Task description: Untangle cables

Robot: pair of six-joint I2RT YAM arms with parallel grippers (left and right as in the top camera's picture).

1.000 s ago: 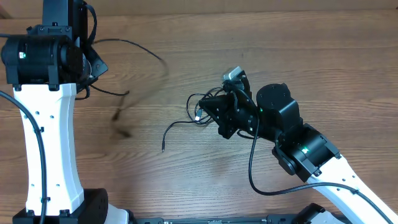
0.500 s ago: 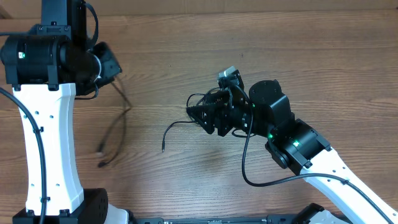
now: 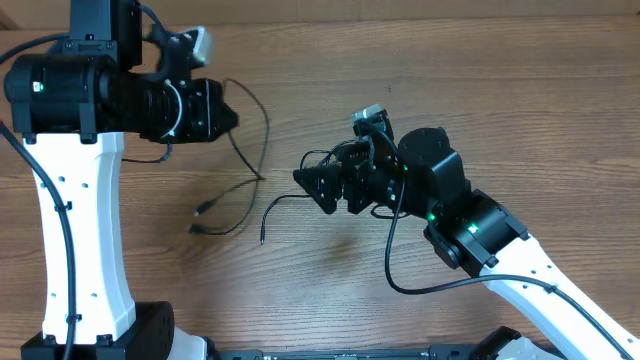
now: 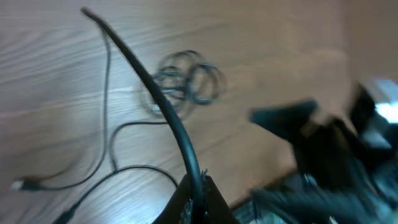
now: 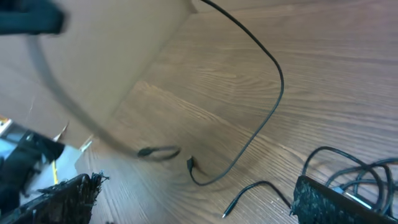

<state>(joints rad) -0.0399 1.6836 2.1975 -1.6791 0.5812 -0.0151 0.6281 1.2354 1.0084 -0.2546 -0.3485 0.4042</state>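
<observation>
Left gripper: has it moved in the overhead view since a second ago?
Yes. The left gripper swung rightward in the overhead view, nearer the loose plug end that stayed put, taking its cable along.

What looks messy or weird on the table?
One thin cable is held up by the shut left gripper rather than lying flat, and a tangled bundle sits clumped beside the open right gripper.

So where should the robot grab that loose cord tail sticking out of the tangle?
Probably best to grab the cord tail on its straight stretch just behind the plug end, coming straight down from above. It lies flat on the table, clear of the tangle there.
</observation>
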